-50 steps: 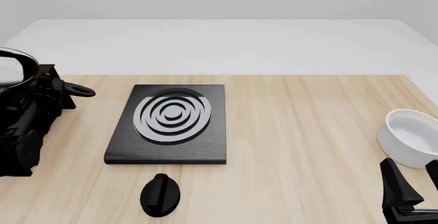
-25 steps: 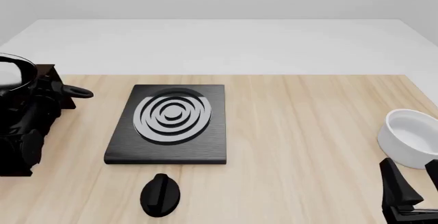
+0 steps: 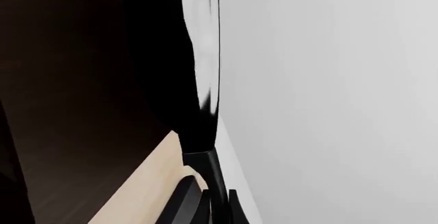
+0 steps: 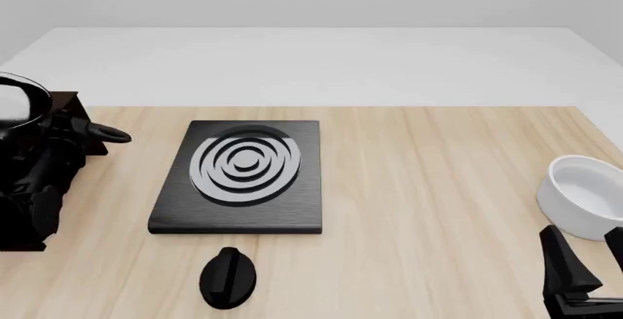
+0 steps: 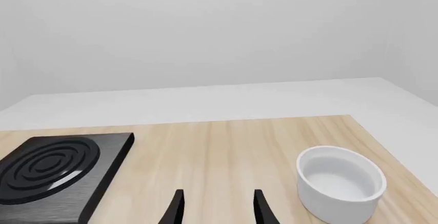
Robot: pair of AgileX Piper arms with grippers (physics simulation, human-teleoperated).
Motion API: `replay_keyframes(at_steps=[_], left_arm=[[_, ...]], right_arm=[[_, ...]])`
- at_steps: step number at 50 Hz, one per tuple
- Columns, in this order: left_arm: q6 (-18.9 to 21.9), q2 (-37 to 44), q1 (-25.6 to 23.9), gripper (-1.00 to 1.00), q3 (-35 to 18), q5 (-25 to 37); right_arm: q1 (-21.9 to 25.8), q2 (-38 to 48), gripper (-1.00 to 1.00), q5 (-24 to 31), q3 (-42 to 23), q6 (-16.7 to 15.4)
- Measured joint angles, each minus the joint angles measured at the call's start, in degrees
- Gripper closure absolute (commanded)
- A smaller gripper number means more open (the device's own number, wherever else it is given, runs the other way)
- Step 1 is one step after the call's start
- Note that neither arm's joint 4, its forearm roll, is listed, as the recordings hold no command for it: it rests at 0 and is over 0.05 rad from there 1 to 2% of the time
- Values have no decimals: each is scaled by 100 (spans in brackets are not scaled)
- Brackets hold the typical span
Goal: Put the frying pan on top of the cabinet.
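The frying pan (image 4: 14,102) is at the far left, over the top of the dark cabinet (image 4: 22,220); its pale inside shows and its black handle (image 4: 105,133) points right. My left gripper (image 4: 80,126) is shut on that handle. In the left wrist view the pan (image 3: 202,55) is seen edge-on against the dark brown cabinet (image 3: 68,106), with the handle (image 3: 211,175) between the fingers of the left gripper (image 3: 212,207). I cannot tell if the pan touches the cabinet top. My right gripper (image 4: 584,279) is open and empty at the front right, also in its wrist view (image 5: 217,209).
A flat black stove plate (image 4: 244,177) with grey rings lies left of centre, also in the right wrist view (image 5: 55,170). A black knob (image 4: 227,277) lies in front of it. A white bowl (image 4: 587,195) stands at the right edge, just beyond the right gripper (image 5: 340,183).
The pan and my left gripper have shifted slightly left and a little lower over the cabinet. The right arm has not moved.
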Motion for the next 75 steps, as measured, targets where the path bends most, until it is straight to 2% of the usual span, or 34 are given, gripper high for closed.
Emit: replay_keyframes(at_steps=[4,5,27,40,55,75], left_arm=[[-25,26,5,100,19,-45],[-31,34,4,-100,23,-57],[43,-77,63,-100,84,-140],[90,-364,65,-100,321,-172],[128,-1186,1,-100,738,35],[142,-2785,-123,-100,1425,676]], right_arm=[[0,0,-100,-2,0,2],[0,-1,-100,-2,0,2],[8,40,-100,-41,0,1],[17,60,-100,-60,0,-9],[27,12,-100,-18,0,-22],[31,-27,-100,9,-1,-27]])
